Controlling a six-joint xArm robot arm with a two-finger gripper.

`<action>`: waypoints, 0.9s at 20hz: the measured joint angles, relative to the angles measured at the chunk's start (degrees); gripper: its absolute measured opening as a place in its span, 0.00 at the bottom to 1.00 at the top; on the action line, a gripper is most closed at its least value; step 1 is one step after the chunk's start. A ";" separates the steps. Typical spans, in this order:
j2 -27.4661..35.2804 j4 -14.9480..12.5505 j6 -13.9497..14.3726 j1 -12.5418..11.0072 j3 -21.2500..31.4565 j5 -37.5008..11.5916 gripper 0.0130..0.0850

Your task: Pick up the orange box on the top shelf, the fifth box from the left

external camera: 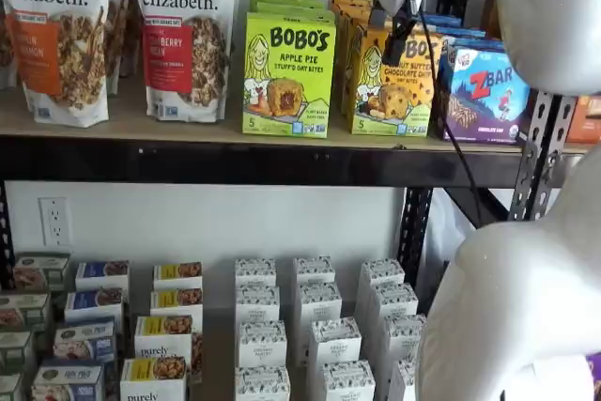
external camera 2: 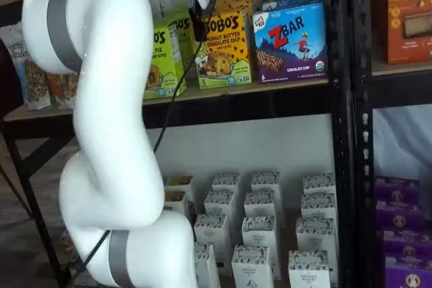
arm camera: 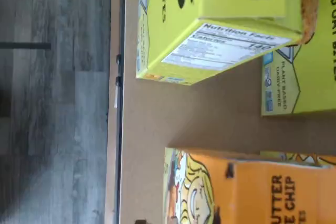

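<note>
The orange box (external camera: 392, 91) stands on the top shelf (external camera: 169, 129) between a lime-green Bobo's box (external camera: 286, 77) and a blue-purple ZBar box (external camera: 484, 91). It shows in both shelf views (external camera 2: 224, 52) and in the wrist view (arm camera: 257, 192), where a bare strip of the shelf board (arm camera: 210, 114) separates it from the lime-green box (arm camera: 210, 14). My gripper (external camera: 396, 42) hangs in front of the orange box's upper part, its black fingers over the box front. It also shows in a shelf view (external camera 2: 200, 26). A gap between the fingers shows.
Granola bags (external camera: 56, 35) stand at the shelf's left. Small white boxes (external camera: 310, 326) fill the lower level. A black upright (external camera 2: 341, 99) stands right of the ZBar box (external camera 2: 290, 42). My white arm (external camera 2: 108, 133) fills the foreground. The wooden floor (arm camera: 52, 103) lies beyond the shelf edge.
</note>
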 joint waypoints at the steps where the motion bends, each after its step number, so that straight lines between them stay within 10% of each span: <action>1: -0.06 -0.34 0.18 0.23 0.29 -0.21 1.00; 18: 0.10 -3.42 0.52 0.97 1.76 -0.67 1.00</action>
